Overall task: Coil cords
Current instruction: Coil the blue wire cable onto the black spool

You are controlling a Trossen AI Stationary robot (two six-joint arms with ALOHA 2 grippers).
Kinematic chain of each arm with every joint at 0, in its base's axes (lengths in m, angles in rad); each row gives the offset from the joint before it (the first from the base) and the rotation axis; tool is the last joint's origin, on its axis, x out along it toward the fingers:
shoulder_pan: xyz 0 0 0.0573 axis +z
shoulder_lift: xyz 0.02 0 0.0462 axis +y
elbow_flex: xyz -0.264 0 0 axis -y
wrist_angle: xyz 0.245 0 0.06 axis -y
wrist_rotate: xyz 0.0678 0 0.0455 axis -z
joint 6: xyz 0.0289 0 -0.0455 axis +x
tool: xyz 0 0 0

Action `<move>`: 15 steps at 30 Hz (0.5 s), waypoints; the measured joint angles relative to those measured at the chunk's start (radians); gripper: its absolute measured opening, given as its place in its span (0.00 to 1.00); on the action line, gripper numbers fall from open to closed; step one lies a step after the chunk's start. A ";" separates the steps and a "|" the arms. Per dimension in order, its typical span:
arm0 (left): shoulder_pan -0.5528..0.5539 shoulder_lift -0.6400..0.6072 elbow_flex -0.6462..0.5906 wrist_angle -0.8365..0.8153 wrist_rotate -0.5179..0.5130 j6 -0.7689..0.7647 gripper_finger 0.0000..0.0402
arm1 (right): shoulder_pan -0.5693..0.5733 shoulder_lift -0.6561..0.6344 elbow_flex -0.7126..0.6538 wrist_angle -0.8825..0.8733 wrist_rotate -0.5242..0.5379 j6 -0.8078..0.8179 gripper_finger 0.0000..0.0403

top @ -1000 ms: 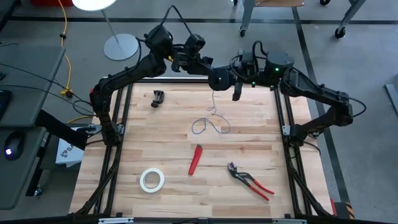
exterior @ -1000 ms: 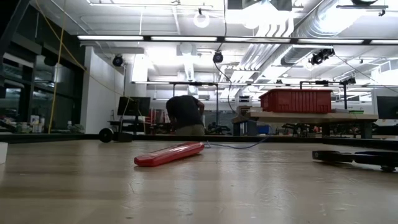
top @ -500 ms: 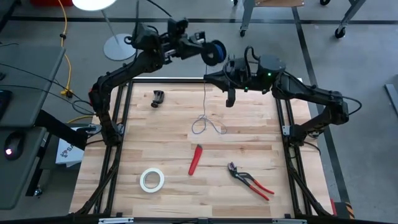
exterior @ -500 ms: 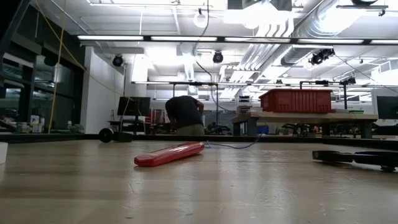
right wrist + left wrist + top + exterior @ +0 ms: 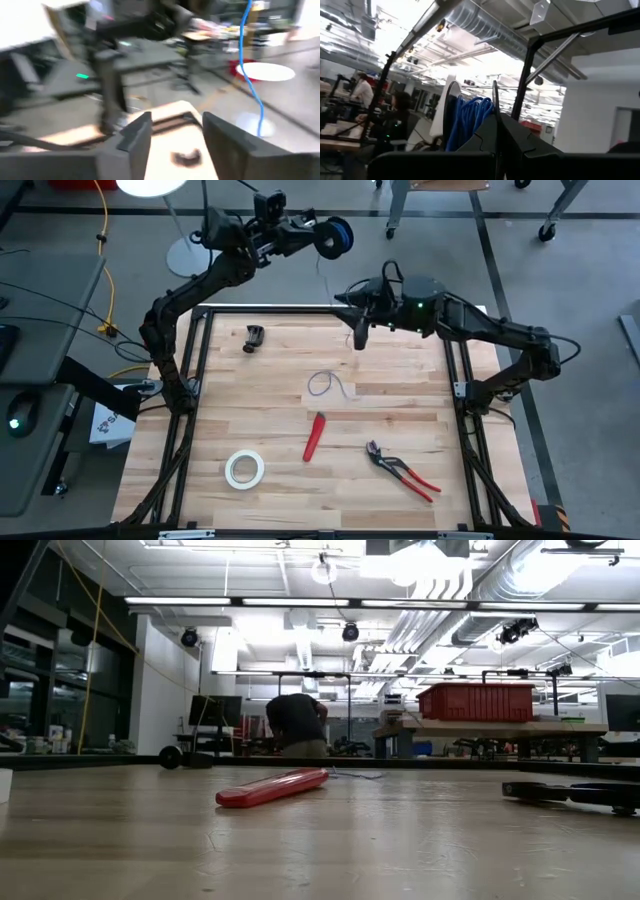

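Above the bench point(image 5: 400, 420), left pincer point(image 5: 322, 240) pinches the spool point(image 5: 338, 237); right pincer point(image 5: 357, 332) is spread. Wire point(image 5: 330, 386) looks light, floppy; best pinched near its hanging strand.

A thin blue wire point(image 5: 330, 385) lies in a loose loop mid-bench, rising toward a black spool point(image 5: 338, 236) wound with blue, held high beyond the bench's far edge

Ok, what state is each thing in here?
Spool: held off the table by the left hand, partly wound.
Wire: loose loop on the table.
Left hand: shut on the spool.
Right hand: open, empty.
Pliers: lying nearly closed.
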 joint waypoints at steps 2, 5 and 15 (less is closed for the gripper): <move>0.004 0.000 0.000 0.000 -0.005 0.001 0.00 | 0.003 0.003 0.000 -0.022 0.094 -0.034 0.47; 0.003 0.000 0.000 -0.001 -0.006 0.003 0.00 | 0.001 0.009 0.000 -0.018 0.152 -0.069 0.50; -0.002 0.000 0.000 0.000 -0.051 0.027 0.00 | -0.015 0.081 0.000 -0.019 0.143 -0.093 0.51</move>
